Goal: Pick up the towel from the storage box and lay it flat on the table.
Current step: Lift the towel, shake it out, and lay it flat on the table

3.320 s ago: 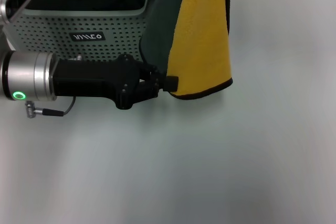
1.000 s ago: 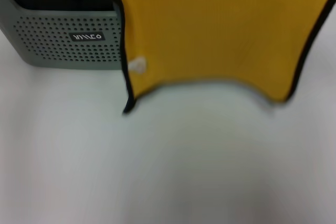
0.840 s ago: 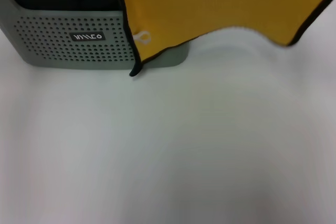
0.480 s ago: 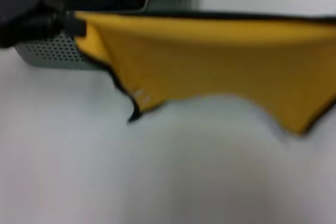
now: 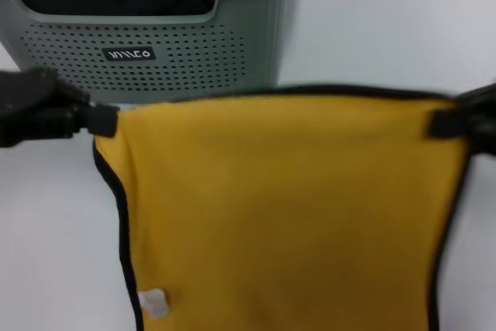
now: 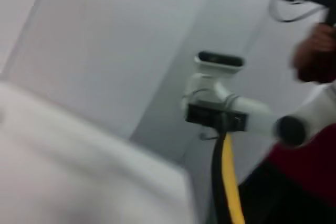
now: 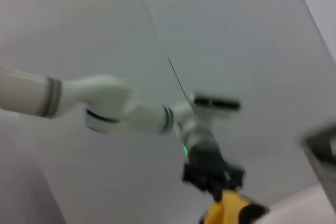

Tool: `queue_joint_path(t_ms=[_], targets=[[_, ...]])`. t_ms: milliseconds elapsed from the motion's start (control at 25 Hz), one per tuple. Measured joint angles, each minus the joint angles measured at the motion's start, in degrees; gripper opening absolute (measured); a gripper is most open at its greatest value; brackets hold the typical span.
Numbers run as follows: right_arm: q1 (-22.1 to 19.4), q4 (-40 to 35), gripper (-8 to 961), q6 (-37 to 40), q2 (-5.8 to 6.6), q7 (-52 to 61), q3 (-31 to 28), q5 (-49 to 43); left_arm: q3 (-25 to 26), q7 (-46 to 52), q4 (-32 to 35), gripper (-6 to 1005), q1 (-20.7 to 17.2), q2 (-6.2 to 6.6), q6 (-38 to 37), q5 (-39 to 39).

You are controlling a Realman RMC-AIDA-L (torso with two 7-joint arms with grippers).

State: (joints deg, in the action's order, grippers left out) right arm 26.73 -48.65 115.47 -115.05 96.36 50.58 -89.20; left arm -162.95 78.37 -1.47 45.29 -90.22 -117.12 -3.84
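Reaching in from either side, the left gripper (image 5: 105, 119) and right gripper (image 5: 442, 122) hold the towel (image 5: 287, 215) spread. Each pinches a far corner before the box (image 5: 256, 52).

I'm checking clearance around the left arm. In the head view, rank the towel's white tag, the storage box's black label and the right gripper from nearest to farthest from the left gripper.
From the left gripper, which pinches the towel at its far left corner:
1. Black label on the storage box, just behind the gripper.
2. White tag, near the towel's left edge, toward the robot.
3. Right gripper, at the towel's far right corner.
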Motion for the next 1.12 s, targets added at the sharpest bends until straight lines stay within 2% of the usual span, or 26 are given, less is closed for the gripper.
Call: queue_joint_path(t_ms=[40,80,160,280,360,480,720,880,1120], targets=[[1.51,3.22,23,-2.45,0.06,-1.01,1.16,-2.51,0.01,1.07,-4.37,31,0.43,-2.03,0.06,1.11],[3.09,6.79,23,-4.99,0.06,-2.19,2.30,-4.90,0.01,2.34,-9.88,31,1.06,-4.61,0.22,2.66],[5.12,11.22,23,-9.56,-0.10,-4.53,3.21,-8.55,-0.02,3.67,-17.72,32,2.18,-8.36,0.49,5.40],[6.00,12.39,23,-14.35,-0.27,-6.39,3.33,-10.11,-0.04,4.14,-25.73,33,3.61,-11.94,0.64,7.35],[5.88,11.70,23,-16.12,-0.16,-7.30,3.01,-9.94,-0.05,4.50,-29.03,34,4.20,-13.33,0.74,7.03],[6.13,11.36,23,-18.12,0.62,-8.00,2.81,-9.60,-0.06,5.29,-31.30,35,4.88,-14.13,2.11,6.00],[8.15,12.14,24,-22.19,2.19,-8.46,3.51,-10.61,-0.09,8.11,-31.43,38,7.16,-15.09,7.49,5.78],[9.64,12.85,24,-26.00,1.80,-8.20,3.61,-14.05,-0.13,9.14,-31.44,39,8.79,-15.95,10.76,6.83],[13.20,15.98,24,-34.88,0.13,-6.87,6.16,-19.31,-0.18,10.24,-31.42,42,10.65,-17.34,15.45,9.52]])
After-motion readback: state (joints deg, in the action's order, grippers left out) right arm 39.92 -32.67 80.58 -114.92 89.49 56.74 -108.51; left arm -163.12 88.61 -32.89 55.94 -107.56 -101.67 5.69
